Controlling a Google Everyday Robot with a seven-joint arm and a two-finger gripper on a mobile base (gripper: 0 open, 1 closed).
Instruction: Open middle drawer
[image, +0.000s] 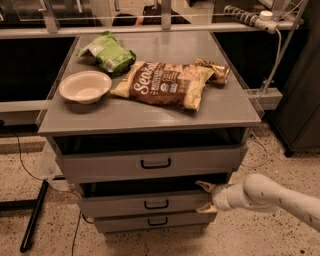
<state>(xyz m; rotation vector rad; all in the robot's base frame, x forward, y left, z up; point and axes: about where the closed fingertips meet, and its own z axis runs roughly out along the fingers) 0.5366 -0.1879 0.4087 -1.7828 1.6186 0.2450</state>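
The grey cabinet has three drawers. The middle drawer (125, 204) is a shallow grey front with a small black bar handle (156, 204), and it stands pulled out a little, with a dark gap above it. My gripper (204, 197) is at the right end of that drawer front, on a white arm coming in from the right. Its tan fingers (204, 186) are spread apart, one above and one below the front's right edge. The taller top drawer (150, 162) sits above, the lowest drawer (150, 221) below.
On the cabinet top (230, 110) lie a white bowl (85, 86), a green bag (107, 52), a brown chip bag (165, 84) and a small snack packet (212, 70). A dark leg (32, 220) and cables lie on the floor at left. A rail with a power strip (250, 17) runs behind.
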